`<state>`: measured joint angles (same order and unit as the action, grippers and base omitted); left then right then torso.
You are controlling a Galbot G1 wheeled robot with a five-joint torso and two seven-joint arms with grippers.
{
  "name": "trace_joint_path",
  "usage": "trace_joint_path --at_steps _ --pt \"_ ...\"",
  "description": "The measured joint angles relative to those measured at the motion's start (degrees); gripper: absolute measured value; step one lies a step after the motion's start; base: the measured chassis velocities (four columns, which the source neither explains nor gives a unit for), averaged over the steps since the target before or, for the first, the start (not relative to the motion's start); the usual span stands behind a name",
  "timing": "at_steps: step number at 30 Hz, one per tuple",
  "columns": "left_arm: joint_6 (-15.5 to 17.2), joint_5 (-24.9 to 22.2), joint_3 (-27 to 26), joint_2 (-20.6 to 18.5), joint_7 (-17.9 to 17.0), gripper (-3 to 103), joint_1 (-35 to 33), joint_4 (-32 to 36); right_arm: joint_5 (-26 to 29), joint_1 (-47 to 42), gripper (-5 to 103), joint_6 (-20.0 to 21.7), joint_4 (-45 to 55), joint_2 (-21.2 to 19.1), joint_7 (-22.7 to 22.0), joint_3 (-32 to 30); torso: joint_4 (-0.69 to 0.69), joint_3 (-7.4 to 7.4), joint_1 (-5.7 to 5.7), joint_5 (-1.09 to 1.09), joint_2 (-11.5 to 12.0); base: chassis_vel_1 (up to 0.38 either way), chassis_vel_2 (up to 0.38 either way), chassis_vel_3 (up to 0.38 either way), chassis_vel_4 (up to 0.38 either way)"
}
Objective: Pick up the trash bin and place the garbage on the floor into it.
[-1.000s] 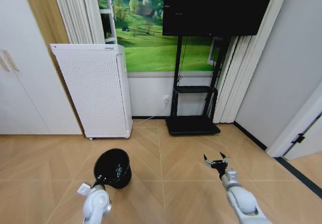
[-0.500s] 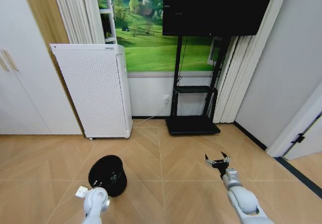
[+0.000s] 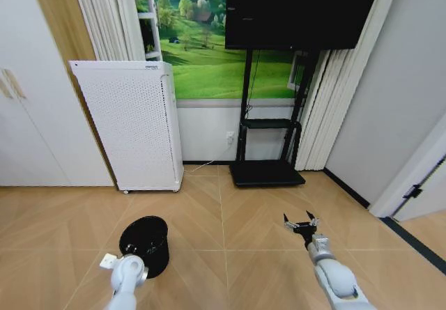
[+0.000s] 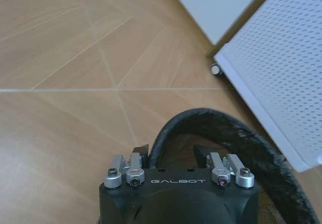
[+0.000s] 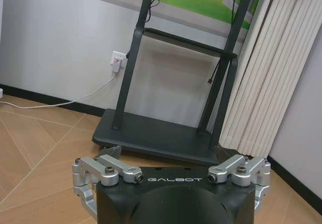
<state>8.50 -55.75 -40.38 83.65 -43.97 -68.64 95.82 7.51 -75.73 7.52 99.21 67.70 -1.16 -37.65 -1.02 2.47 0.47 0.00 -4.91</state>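
A: Nearest first. Left tool (image 4: 171, 156) low over the floor (image 3: 223, 219), opening at the near rim of the trash bin (image 3: 145, 244). In the left wrist view one finger sits outside the rim, one inside, so the rim wall is between them

B: And the bin against the white perforated appliance (image 3: 132, 132)?

A: In front of the appliance, on the robot's side, apart from it. Mouth tipped toward the camera; I can't tell whether its base touches the floor

B: How will it handle?

A: My read: light, thin-walled, likely plastic. The rim looks a bit uneven in the wrist view, so it may flex under a pinch. Smooth black surface could slip and swing from a one-point hold. The rim is the only sensible place to take it

B: Right side?

A: Right tool (image 3: 301, 223) held out over bare floor, well to the right of the bin, about level with it before the appliance. Fingers spread, gripping nothing

B: Farther out?

A: Right of the appliance, along the wall, a black TV stand (image 3: 268, 174) with a dark screen (image 3: 300, 10) above. No garbage visible on the floor in these views, so nothing to load yet
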Motion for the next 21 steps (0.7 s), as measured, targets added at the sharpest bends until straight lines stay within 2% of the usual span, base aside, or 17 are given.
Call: trace_joint_path --at_steps 1,2,3,4,5,7,8,9,10,12,13,15,16,18,19,21 --pt "0.42 2.49 -0.38 0.00 2.86 59 0.00 0.16 -0.01 -0.05 100 -0.04 -0.07 0.05 0.00 -0.01 -0.01 0.00 0.00 0.00 0.00 0.000 0.000 0.000 0.000" --pt "0.42 2.49 -0.38 0.00 2.86 59 0.00 0.16 -0.01 -0.05 100 -0.04 -0.07 0.05 0.00 -0.01 -0.01 0.00 0.00 0.00 0.00 0.000 0.000 0.000 0.000" --pt "0.77 5.43 -0.94 0.03 6.55 65 -0.04 0.42 -0.01 -0.06 100 -0.11 -0.21 0.12 -0.04 -0.03 0.00 0.00 0.00 -0.01 0.00 0.000 0.000 0.000 0.000" --pt "1.10 9.18 -1.57 0.06 12.31 70 -0.44 1.19 -0.01 -0.04 100 -0.12 -0.32 0.16 -0.17 -0.05 -0.01 0.00 0.00 0.00 0.00 0.000 0.000 0.000 0.000" --pt "1.10 9.18 -1.57 0.06 12.31 70 -0.44 1.19 -0.01 -0.04 100 -0.12 -0.32 0.16 -0.17 -0.05 -0.01 0.00 0.00 0.00 0.00 0.000 0.000 0.000 0.000" --pt "1.51 16.34 -2.25 0.04 20.65 81 -1.72 2.63 0.09 0.10 100 -0.12 -0.39 0.20 -0.51 -0.12 -0.01 0.00 0.00 0.00 0.00 0.000 0.000 0.000 0.000" --pt "1.61 21.39 -2.42 -0.09 25.40 86 -2.58 3.53 0.30 0.29 100 -0.12 -0.39 0.24 -0.69 -0.21 0.01 0.00 0.00 0.01 0.00 0.000 0.000 0.000 0.000" --pt "1.61 21.39 -2.42 -0.09 25.40 86 -2.58 3.53 0.30 0.29 100 -0.12 -0.39 0.24 -0.69 -0.21 0.01 0.00 0.00 0.01 0.00 0.000 0.000 0.000 0.000" --pt "1.43 25.73 -2.29 -0.16 29.06 91 -3.18 4.19 0.43 0.53 100 -0.11 -0.45 0.26 -0.75 -0.30 0.01 0.00 0.00 0.00 0.00 0.000 0.000 0.000 0.000" --pt "0.95 29.26 -1.93 -0.12 32.91 98 -3.81 5.22 0.51 0.73 100 -0.10 -0.49 0.28 -0.80 -0.45 0.00 0.00 0.00 0.00 0.00 0.000 0.000 0.000 0.000" --pt "0.95 29.26 -1.93 -0.12 32.91 98 -3.81 5.22 0.51 0.73 100 -0.10 -0.49 0.28 -0.80 -0.45 0.00 0.00 0.00 0.00 0.00 0.000 0.000 0.000 0.000" --pt "-0.90 34.52 -0.69 -0.46 38.60 99 -5.23 7.12 0.83 0.79 100 -0.08 -0.46 0.26 -0.97 -0.64 -0.01 0.00 0.00 0.00 0.00 0.000 0.000 0.000 0.000" --pt "-0.90 34.52 -0.69 -0.46 38.60 99 -5.23 7.12 0.83 0.79 100 -0.08 -0.46 0.26 -0.97 -0.64 -0.01 0.00 0.00 0.00 0.00 0.000 0.000 0.000 0.000" --pt "-3.48 41.36 2.05 -1.43 42.11 100 -6.98 8.77 1.11 0.78 100 -0.08 0.04 0.54 -1.55 -1.00 -0.01 0.00 0.00 0.02 0.00 0.000 0.000 0.000 0.000" --pt "-3.48 41.36 2.05 -1.43 42.11 100 -6.98 8.77 1.11 0.78 100 -0.08 0.04 0.54 -1.55 -1.00 -0.01 0.00 0.00 0.02 0.00 0.000 0.000 0.000 0.000" --pt "-4.25 43.67 5.26 -2.64 43.75 100 -8.51 10.35 2.74 -0.06 100 0.91 2.62 1.47 -1.30 -2.48 0.00 0.00 0.00 0.00 0.00 0.000 0.000 0.000 0.000"
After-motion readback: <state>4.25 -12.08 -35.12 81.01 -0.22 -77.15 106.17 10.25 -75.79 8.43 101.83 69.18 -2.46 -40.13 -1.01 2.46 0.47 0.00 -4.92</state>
